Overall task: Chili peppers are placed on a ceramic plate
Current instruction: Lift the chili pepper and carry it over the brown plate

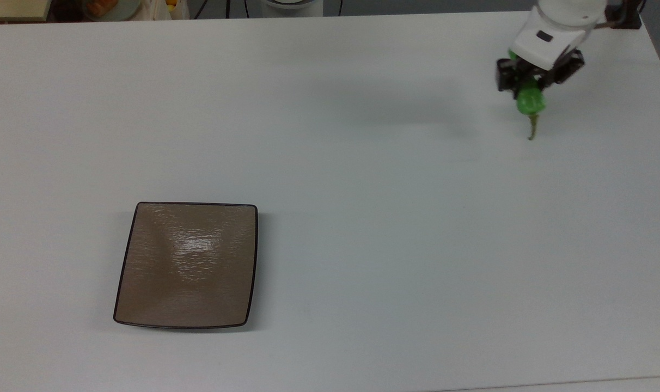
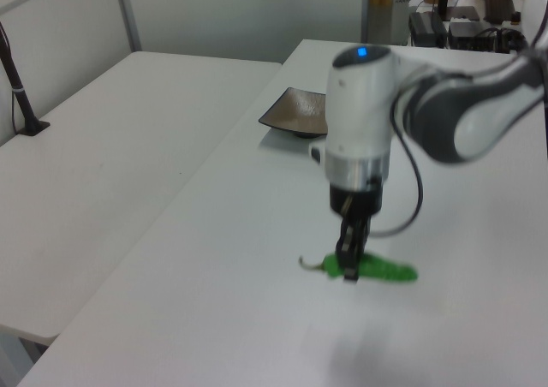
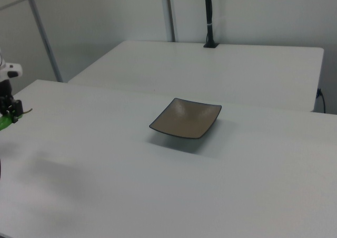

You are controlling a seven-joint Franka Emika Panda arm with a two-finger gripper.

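Claw (image 1: 529, 90): pinching the chili pepper (image 2: 377, 270), lifted clear above the desk (image 1: 362, 163).
Pepper: near the desk's far right corner in the top view, stem hanging free.
Ceramic plate (image 1: 187, 265): well apart, toward the desk's near left.

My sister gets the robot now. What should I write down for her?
Pincer: shut on the green chili pepper, held up off the white table, near the top view's upper right corner.
Ceramic plate: bare, far away at the top view's lower left.
Done: pepper picked up.
Left: carry it over to the plate, lower it, let go.
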